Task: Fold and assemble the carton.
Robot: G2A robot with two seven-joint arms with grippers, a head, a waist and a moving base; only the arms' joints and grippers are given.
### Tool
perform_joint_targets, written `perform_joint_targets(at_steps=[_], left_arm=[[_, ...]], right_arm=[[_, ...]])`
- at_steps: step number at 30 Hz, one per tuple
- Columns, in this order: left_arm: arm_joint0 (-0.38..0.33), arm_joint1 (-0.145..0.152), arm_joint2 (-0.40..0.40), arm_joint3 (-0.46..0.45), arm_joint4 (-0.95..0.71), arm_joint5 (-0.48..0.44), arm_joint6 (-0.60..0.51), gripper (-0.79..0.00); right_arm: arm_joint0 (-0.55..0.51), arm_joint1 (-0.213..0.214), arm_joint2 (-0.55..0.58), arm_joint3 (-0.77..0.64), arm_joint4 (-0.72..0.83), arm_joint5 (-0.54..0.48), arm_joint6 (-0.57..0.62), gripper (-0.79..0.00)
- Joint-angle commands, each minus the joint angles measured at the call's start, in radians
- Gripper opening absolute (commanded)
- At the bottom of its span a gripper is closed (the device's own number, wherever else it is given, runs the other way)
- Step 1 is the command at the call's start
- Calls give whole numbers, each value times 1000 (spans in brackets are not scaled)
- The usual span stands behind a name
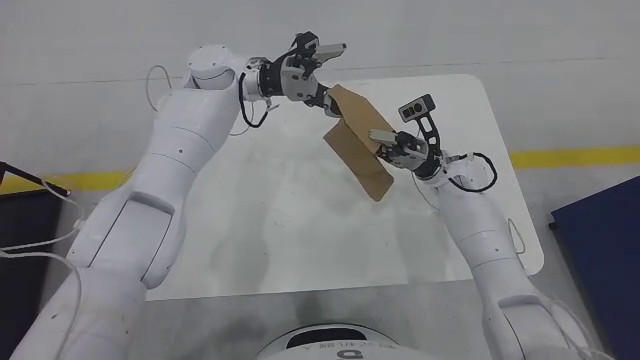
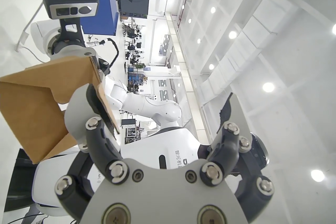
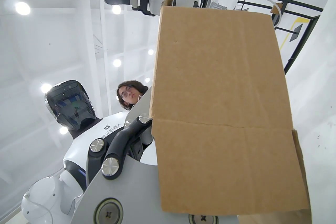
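The brown carton (image 1: 360, 142) hangs tilted above the white table, partly opened. My right gripper (image 1: 388, 144) is shut on its near side edge. In the right wrist view a broad carton panel (image 3: 220, 78) stands right in front of the camera, with one finger (image 3: 138, 110) beside it and the other hidden behind the cardboard. My left gripper (image 1: 331, 100) is at the carton's far upper end and is open. In the left wrist view (image 2: 160, 101) one of its fingers (image 2: 89, 101) rests against a carton flap (image 2: 102, 101), and the other finger (image 2: 231, 109) stands free, far apart from it.
The white table (image 1: 280, 230) lies below the carton with free room all over its top. A yellow floor line (image 1: 575, 157) runs behind the table's right side. A dark blue object (image 1: 605, 250) stands off the table's right edge.
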Motion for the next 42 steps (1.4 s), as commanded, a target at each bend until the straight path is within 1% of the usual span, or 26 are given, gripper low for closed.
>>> perform_joint_targets(at_steps=[1,11,12,14,15,17,18,20,29,37,40,41,42], left_arm=[[-2,-2,3,8,4,1,-7,0],[-17,-11,22,42,41,9,-20,0],[-22,-11,26,50,57,8,-14,-31],[-27,-11,31,58,73,8,-18,-206],[-30,-11,34,63,84,8,-18,-323],[-36,-11,44,71,116,9,-18,-517],[-38,-11,46,74,123,9,-19,-594],[-41,-11,50,76,137,10,-20,-785],[-53,-9,58,80,181,12,-26,-785],[-57,3,78,66,266,26,-25,-785],[-62,10,79,57,305,24,3,-785],[-61,12,77,53,313,22,16,-754],[-59,13,80,45,323,28,16,-650]], right_arm=[[-1,1,-2,-2,0,-1,-1,-785],[-6,5,-13,-15,8,-3,-3,-785],[-6,5,-14,-15,8,-3,-3,-785],[-7,6,-15,-17,7,-6,-6,-785],[-7,6,-16,-17,8,-7,-7,-785],[-8,7,-17,-20,10,-8,-8,-785],[-9,8,-17,-21,11,-9,-9,-785],[-10,8,-18,-22,12,-10,-10,-785],[-15,12,-20,-28,20,-12,-12,-785],[-17,16,-21,-35,24,-11,-11,-785],[-17,17,-23,-37,25,-9,-9,-785],[-17,18,-23,-37,26,-9,-9,-785],[-16,18,-25,-37,26,-8,-8,-785]])
